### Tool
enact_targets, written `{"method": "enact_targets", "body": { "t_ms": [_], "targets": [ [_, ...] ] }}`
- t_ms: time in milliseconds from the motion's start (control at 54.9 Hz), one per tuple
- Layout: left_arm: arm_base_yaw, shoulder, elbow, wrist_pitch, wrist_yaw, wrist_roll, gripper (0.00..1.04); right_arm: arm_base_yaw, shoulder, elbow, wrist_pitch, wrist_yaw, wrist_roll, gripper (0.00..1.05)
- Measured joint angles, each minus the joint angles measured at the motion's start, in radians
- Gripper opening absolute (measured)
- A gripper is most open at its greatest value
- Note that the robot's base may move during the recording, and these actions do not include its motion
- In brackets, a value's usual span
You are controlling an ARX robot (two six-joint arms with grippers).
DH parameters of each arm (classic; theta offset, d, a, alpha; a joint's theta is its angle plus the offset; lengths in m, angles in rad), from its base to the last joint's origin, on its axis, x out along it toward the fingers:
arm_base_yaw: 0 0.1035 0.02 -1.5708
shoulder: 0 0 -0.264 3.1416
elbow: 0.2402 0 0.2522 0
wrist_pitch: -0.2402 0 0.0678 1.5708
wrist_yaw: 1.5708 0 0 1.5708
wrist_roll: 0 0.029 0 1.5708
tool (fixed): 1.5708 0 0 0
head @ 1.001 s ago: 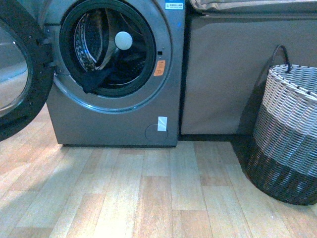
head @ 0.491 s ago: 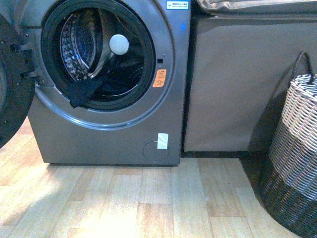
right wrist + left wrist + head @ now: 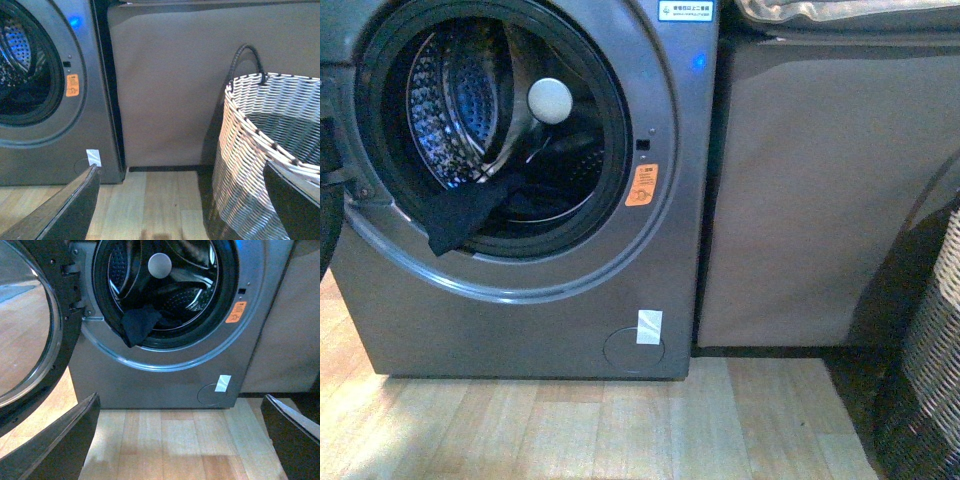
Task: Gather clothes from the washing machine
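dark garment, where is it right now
In the front view the dark garment is on the left, draped over the lower-left rim of the washing machine opening. It lies partly inside the drum, below the white ball.

The wooden floor [image 3: 620, 430] carried the washer [image 3: 520, 330], a dark gray cabinet [image 3: 800, 200] just beside it, and a woven basket [image 3: 260, 165] near the cabinet.
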Motion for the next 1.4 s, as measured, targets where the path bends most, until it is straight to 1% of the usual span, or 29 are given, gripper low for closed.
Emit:
{"method": "enact_targets", "body": {
  "t_ms": [892, 910, 983, 1037, 1056, 1092, 1128, 1183, 1238, 1292, 1401],
  "targets": [
    [0.0, 0.0, 0.0, 0.0, -0.001, 0.0, 0.98, 0.0, 0.0, 0.0, 0.0, -0.002, 0.0, 0.97],
    [0.008, 0.01, 0.003, -0.012, 0.019, -0.006, 0.98, 0.0, 0.0, 0.0, 0.0, -0.001, 0.0, 0.97],
    [0.089, 0.131, 0.077, -0.187, 0.278, -0.066, 0.98, 0.0, 0.0, 0.0, 0.0, 0.003, 0.0, 0.97],
    [0.127, 0.254, 0.108, -0.224, 0.402, -0.1, 0.98, 0.0, 0.0, 0.0, 0.0, -0.002, 0.0, 0.97],
    [0.133, 0.301, 0.119, -0.216, 0.431, -0.109, 0.98, 0.0, 0.0, 0.0, 0.0, -0.002, 0.0, 0.97],
    [0.132, 0.372, 0.135, -0.187, 0.453, -0.121, 0.98, 0.001, 0.0, 0.0, 0.0, -0.002, 0.0, 0.97],
    [0.121, 0.438, 0.152, -0.143, 0.453, -0.128, 0.98, 0.001, 0.0, 0.0, 0.0, -0.001, 0.0, 0.97],
    [0.084, 0.575, 0.198, -0.027, 0.42, -0.132, 0.98, 0.0, 0.0, 0.0, 0.0, -0.001, 0.0, 0.97],
    [0.021, 0.772, 0.28, 0.128, 0.371, -0.132, 0.98, 0.0, 0.0, 0.0, 0.0, 0.001, 0.0, 0.97],
    [-0.036, 0.947, 0.357, 0.236, 0.322, -0.127, 0.98, 0.0, 0.0, 0.0, 0.0, 0.001, 0.0, 0.97],
    [-0.104, 1.204, 0.488, 0.317, 0.286, -0.103, 0.98, 0.0, 0.0, 0.0, 0.0, 0.001, 0.0, 0.97]
  ]
}}
